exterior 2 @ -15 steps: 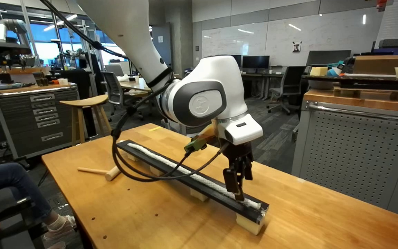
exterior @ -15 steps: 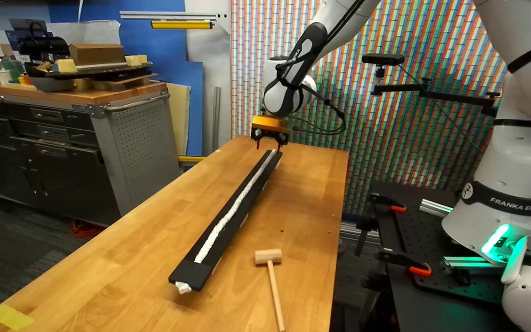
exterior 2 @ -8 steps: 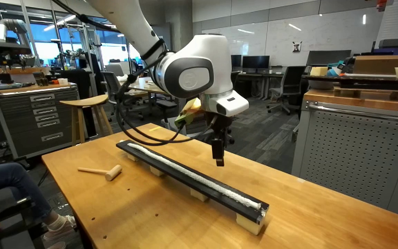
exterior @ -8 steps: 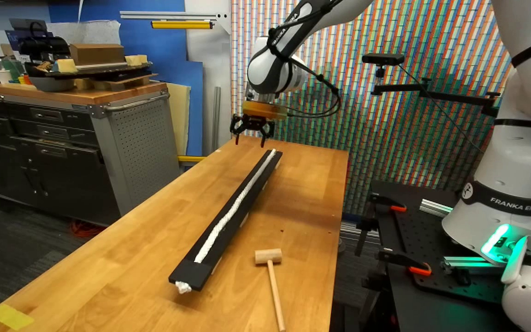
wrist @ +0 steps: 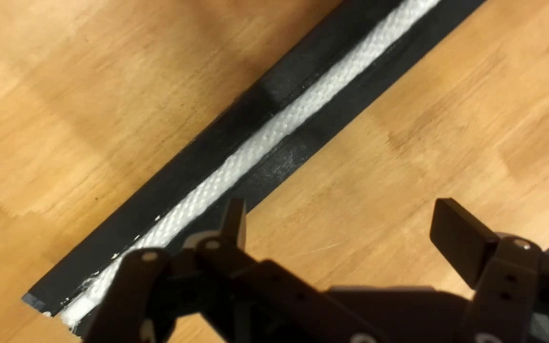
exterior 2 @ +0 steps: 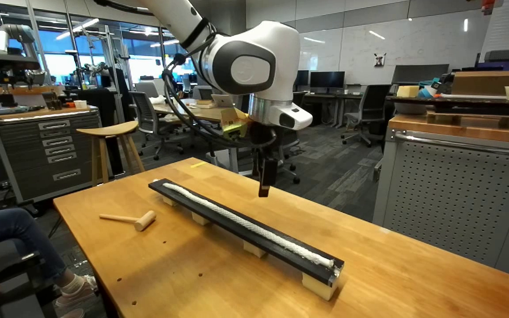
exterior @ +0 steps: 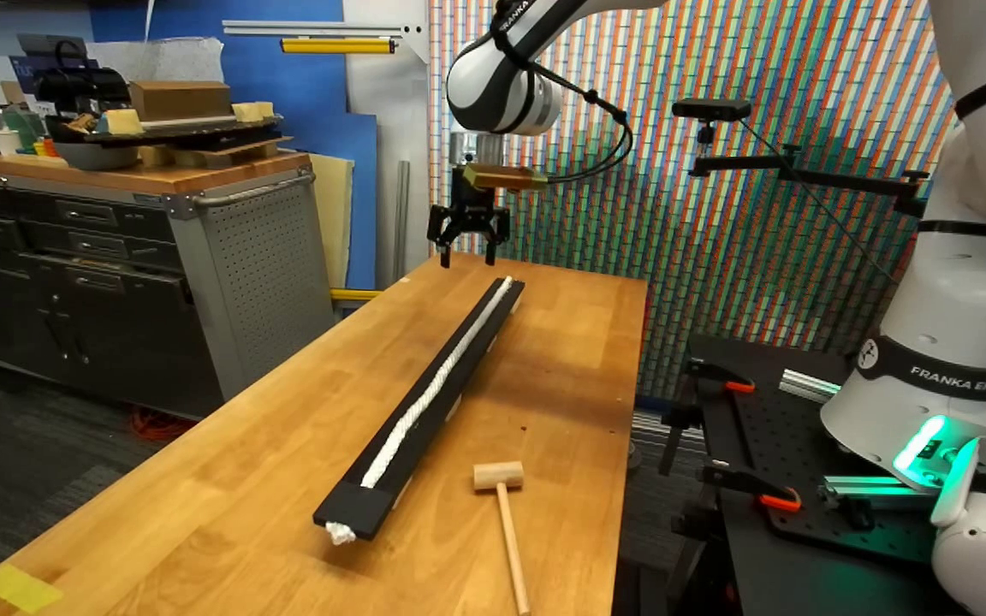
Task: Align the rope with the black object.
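Note:
The black bar shows in both exterior views and in the wrist view. It lies lengthwise on the wooden table, raised on small blocks. The white rope lies along the middle of the bar's top, close to straight; it also shows in an exterior view and in the wrist view. A white tuft sticks out at one end of the bar. My gripper is open and empty in the air, beside and above the bar; it also shows in an exterior view and the wrist view.
A wooden mallet lies on the table beside the bar. Yellow tape is stuck near a table corner. A grey tool cabinet stands beyond the table. A seated person's leg shows at the picture's edge.
My gripper has risen from the rope's end at the bar, moved off to the bar's side and turned more upright. The rope and the bar have not visibly moved.

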{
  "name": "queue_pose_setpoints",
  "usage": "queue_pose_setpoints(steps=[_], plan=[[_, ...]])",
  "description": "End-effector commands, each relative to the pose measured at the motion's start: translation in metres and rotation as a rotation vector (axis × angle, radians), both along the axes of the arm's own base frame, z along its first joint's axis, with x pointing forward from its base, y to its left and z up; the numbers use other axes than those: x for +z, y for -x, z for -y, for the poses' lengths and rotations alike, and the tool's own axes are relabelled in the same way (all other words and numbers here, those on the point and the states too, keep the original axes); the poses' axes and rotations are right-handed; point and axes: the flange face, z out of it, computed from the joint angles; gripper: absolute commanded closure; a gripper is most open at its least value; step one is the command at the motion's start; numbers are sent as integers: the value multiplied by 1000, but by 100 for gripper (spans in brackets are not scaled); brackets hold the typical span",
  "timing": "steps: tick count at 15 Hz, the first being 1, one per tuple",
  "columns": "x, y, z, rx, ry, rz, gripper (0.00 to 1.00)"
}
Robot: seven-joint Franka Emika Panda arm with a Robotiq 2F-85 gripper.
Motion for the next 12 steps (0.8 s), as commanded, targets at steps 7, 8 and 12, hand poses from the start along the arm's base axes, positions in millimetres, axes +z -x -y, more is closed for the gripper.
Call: queue_pose_setpoints(steps=[7,8,12], plan=[[29,15,-4,448,80,-95,0],[12,8,2,372,61,-105,0],[21,9,-2,418,70,-95,0]])
